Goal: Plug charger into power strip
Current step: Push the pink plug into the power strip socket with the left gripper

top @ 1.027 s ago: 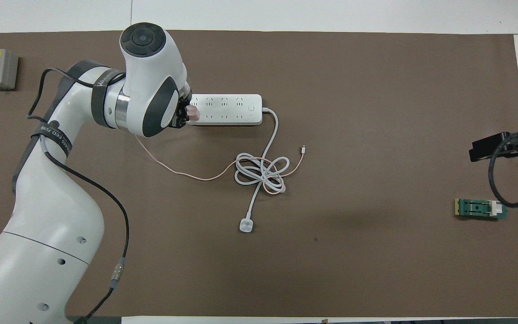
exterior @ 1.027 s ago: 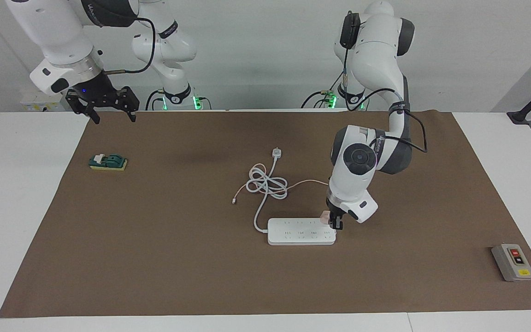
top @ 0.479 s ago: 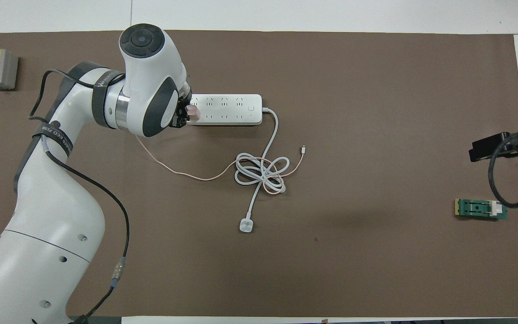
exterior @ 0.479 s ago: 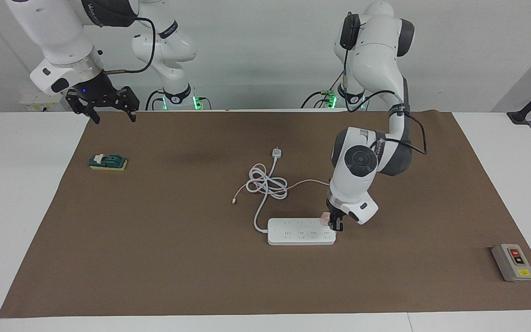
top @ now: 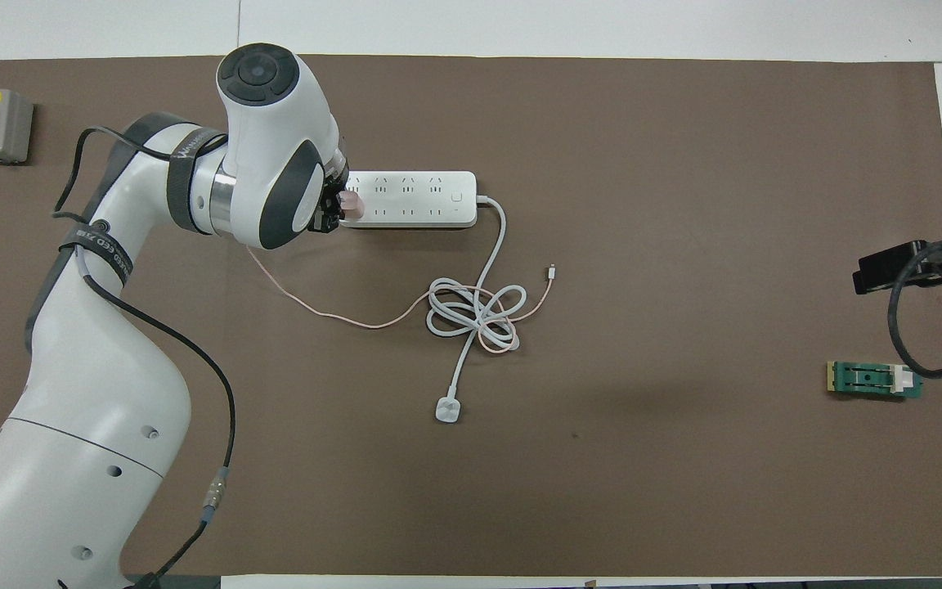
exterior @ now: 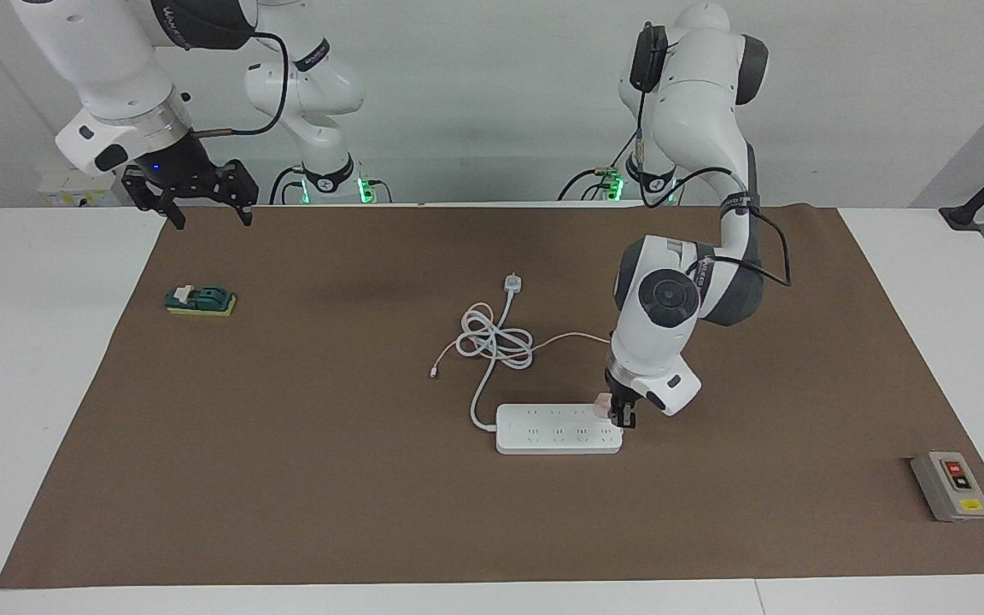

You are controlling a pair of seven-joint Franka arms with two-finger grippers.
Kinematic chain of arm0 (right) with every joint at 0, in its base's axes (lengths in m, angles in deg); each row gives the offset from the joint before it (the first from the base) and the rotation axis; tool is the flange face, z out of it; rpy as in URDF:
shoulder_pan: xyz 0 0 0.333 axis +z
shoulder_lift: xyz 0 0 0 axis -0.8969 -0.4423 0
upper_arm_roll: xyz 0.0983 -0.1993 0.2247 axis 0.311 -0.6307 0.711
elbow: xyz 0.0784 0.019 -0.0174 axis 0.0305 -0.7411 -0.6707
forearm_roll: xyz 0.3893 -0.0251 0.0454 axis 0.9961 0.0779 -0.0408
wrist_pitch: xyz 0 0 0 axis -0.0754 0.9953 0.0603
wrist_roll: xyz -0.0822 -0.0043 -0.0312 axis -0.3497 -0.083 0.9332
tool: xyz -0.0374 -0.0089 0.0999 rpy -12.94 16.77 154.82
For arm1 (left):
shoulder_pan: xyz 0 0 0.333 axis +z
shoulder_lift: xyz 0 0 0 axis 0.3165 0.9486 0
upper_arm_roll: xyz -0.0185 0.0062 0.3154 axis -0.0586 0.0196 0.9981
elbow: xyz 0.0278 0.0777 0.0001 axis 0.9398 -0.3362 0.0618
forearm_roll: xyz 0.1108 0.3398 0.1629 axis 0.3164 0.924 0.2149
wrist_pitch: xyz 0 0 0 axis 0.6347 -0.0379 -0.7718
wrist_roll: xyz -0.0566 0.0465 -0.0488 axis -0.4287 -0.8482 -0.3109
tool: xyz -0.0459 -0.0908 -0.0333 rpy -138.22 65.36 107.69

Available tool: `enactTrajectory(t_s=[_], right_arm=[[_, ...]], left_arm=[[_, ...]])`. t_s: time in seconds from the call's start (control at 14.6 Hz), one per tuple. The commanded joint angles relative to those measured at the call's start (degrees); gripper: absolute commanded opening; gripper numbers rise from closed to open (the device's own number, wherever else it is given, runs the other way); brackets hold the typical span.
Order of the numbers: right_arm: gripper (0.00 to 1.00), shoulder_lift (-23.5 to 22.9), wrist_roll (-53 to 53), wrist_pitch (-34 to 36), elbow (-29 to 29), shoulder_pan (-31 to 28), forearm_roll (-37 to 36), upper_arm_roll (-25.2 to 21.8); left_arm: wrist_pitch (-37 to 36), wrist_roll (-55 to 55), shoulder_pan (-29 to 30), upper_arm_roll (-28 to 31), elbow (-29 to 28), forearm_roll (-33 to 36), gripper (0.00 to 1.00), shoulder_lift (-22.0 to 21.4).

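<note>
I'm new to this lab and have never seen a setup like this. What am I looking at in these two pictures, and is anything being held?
Two white robot arms work at a table with a brown mat. One picture faces the robots; the other looks down from above them. The left gripper is shut on the small pink charger at one end of the white power strip. The right gripper waits open in the air, above the mat's edge. Also on the mat: a coiled white cord, a green switch and a grey button box.
</note>
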Motion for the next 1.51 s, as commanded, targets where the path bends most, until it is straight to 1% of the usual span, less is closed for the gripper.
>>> enactTrajectory(t_s=[0.0, 0.41, 1.44], right_arm=[[1.00, 1.1, 0.9, -0.3, -1.1, -0.6, -1.3, 0.7], [1.00, 1.1, 0.9, -0.3, -1.1, -0.6, -1.3, 0.7], [1.00, 1.1, 0.9, -0.3, -1.1, -0.5, -1.3, 0.7]], left_arm=[[4.3, -1.1, -0.5, 0.1, -2.3, -1.0, 0.00, 1.4], [5.8, -2.5, -1.2, 0.1, -2.7, -0.6, 0.00, 4.1], [6.0, -2.5, -1.3, 0.1, -2.6, -0.5, 0.00, 4.1]])
